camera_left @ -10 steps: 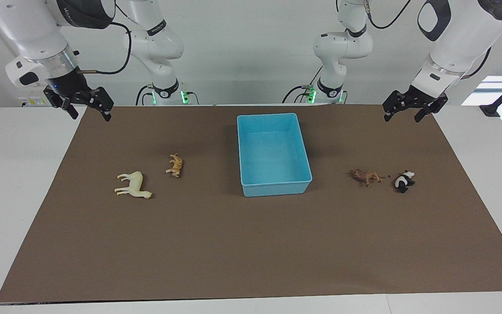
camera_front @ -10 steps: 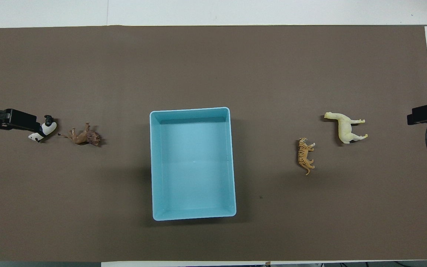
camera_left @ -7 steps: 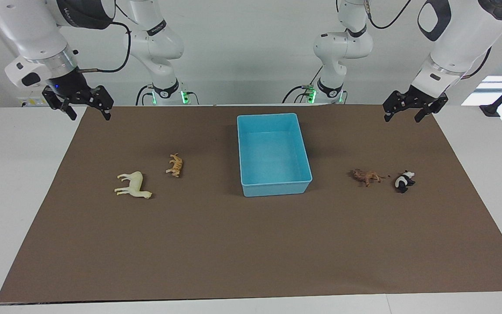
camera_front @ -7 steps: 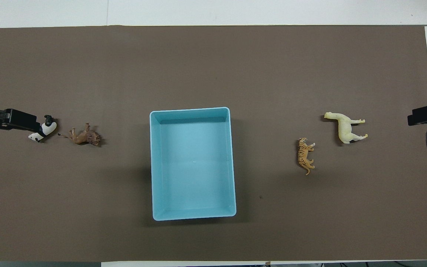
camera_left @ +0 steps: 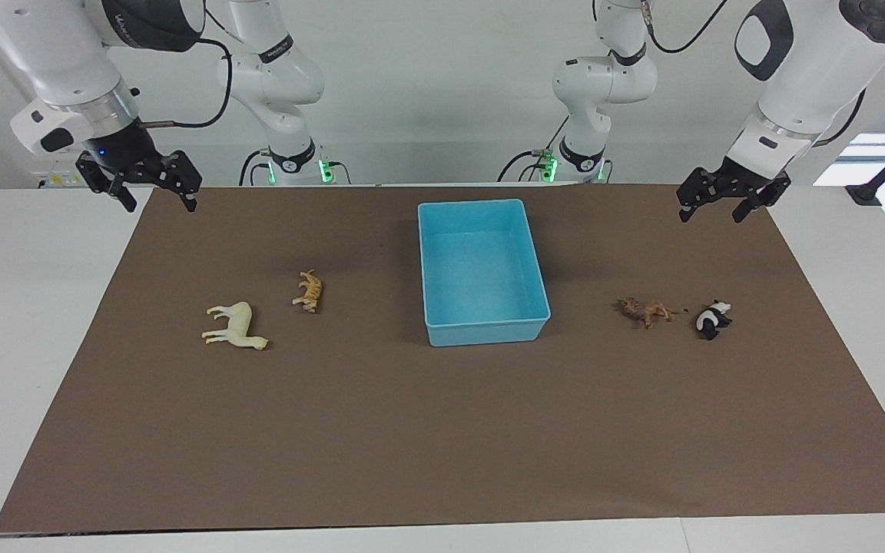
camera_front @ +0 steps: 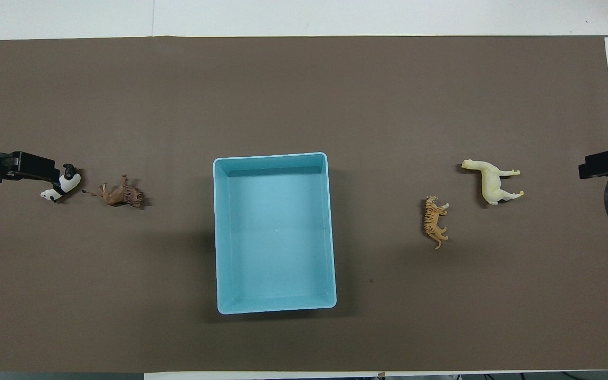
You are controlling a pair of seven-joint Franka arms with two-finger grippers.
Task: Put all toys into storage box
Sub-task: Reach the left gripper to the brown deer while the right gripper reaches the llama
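Hovering: left gripper [camera_left: 734, 205] shifted slightly | right gripper [camera_left: 152, 189] unchanged | both jaws wide | toys unmoved

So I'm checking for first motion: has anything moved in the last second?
Barely. The right gripper stayed still; the left gripper edged over the mat. Both are open and hold nothing. The horse, tiger, lion, panda and box stayed put.

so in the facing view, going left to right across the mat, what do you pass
Horse → tiger → blue box → lion → panda. The right hand hangs above the mat's corner at the start, the left hand above the corner at the finish.
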